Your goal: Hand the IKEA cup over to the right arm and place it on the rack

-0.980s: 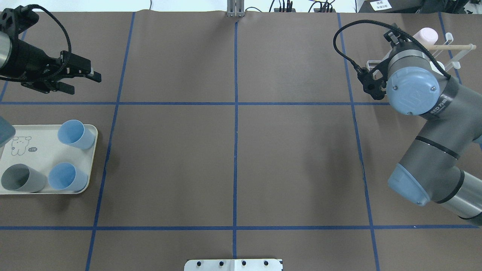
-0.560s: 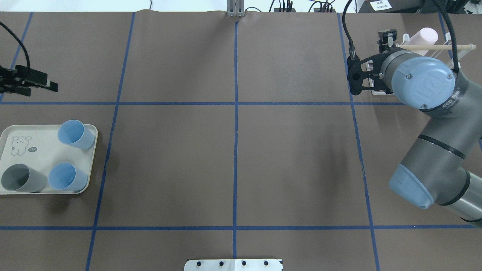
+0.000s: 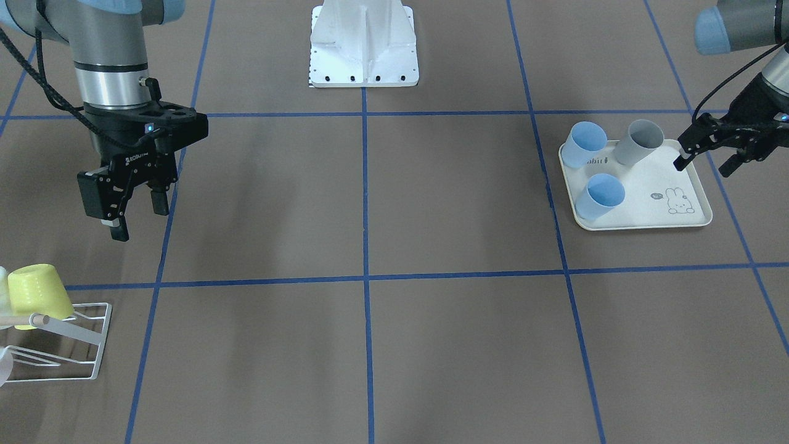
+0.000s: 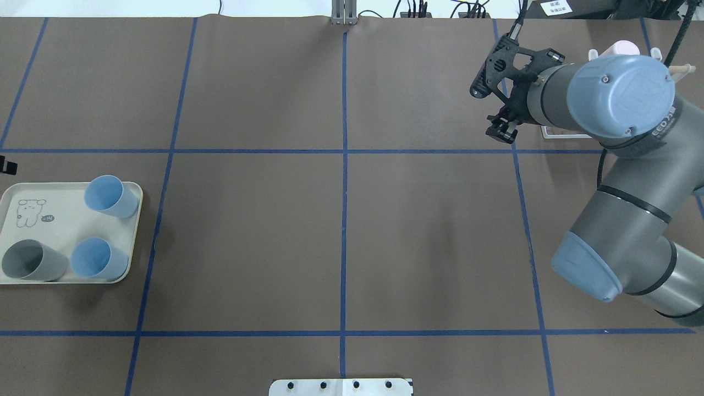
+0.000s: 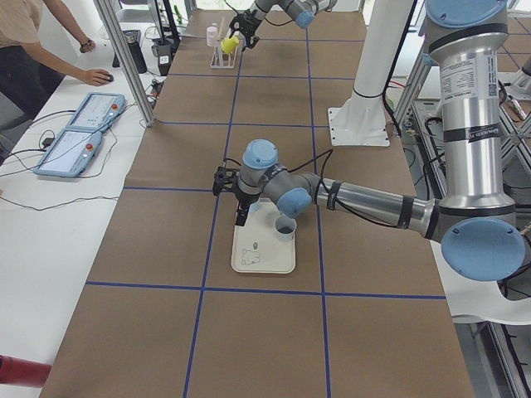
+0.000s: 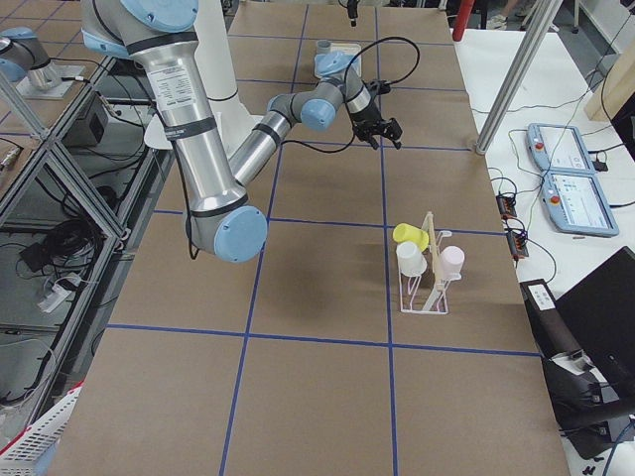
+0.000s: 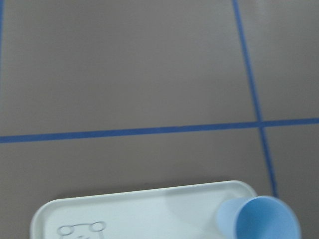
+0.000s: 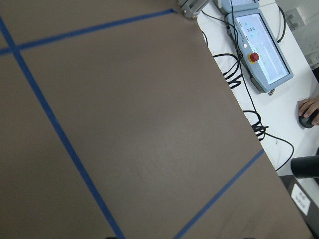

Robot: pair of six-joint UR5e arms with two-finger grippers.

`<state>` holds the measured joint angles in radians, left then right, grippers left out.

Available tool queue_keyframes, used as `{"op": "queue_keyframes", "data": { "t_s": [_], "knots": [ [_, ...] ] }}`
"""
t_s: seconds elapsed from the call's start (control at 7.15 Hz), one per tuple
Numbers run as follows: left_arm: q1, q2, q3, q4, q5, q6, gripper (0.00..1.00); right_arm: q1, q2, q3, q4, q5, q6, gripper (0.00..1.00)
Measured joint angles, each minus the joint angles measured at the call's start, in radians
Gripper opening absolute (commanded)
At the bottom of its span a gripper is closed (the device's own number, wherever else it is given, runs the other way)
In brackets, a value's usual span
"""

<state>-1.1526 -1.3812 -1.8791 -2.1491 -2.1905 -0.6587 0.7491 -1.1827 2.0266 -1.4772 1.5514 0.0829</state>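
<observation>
Brown covering lay over the desk (image 4: pixel 247 247), marked into squares by blue tape (image 4: pixel 344 220). At its left end sat a cream tray (image 4: pixel 60 231) carrying three cups, mouths up. The far blue cup (image 4: pixel 110 196) stood at the tray's far right corner and the near blue cup (image 4: pixel 98 258) at its near right. The grey cup (image 4: pixel 32 260) stood at its near left, just beside the near blue one. None of them was held. The left tool (image 3: pixel 704 163) hung above that end of the desk close by the tray, its fingers spread and empty, clear of every cup. Only a black sliver of it showed at the overhead view's left edge. Its wrist camera looked down on the tray's far rim and the far blue cup.

At the far right corner stood the rack (image 6: pixel 425 288), white wire with a pale dowel (image 6: pixel 430 223). It bore a yellow cup (image 6: pixel 409 235), a white cup (image 6: pixel 411 260) and a pink cup (image 6: pixel 451 261). The right arm (image 4: pixel 621 220) stretched out beside it. The right tool (image 3: pixel 138 219) hung raised, left of the rack and apart from it, fingers spread with nothing between them. Beyond the desk's far edge, on a white top, lay a pendant (image 8: pixel 259 45) and a hand (image 8: pixel 308 105) on a mouse (image 8: pixel 310 119).
</observation>
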Motion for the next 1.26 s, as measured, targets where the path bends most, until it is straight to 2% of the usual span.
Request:
{"op": "queue_keyframes", "data": {
  "t_s": [0.28, 0.7, 0.84, 1.12, 1.26],
  "knots": [
    [0.085, 0.076, -0.001, -0.049, 0.016, 0.011, 1.0, -0.023, 0.054, 0.005, -0.002, 0.051, 0.2, 0.99],
    [0.162, 0.131, -0.003, -0.076, 0.017, 0.003, 1.0, -0.049, 0.066, 0.001, -0.013, 0.134, 0.239, 0.99],
    [0.176, 0.143, -0.002, -0.078, 0.016, 0.002, 0.81, -0.052, 0.065, -0.001, -0.014, 0.14, 0.241, 0.99],
    [0.199, 0.156, 0.002, -0.078, 0.013, 0.002, 0.31, -0.056, 0.06, -0.002, -0.014, 0.142, 0.242, 0.99],
    [0.207, 0.157, 0.005, -0.079, 0.01, 0.001, 0.16, -0.058, 0.058, -0.002, -0.013, 0.141, 0.242, 0.99]
  ]
}}
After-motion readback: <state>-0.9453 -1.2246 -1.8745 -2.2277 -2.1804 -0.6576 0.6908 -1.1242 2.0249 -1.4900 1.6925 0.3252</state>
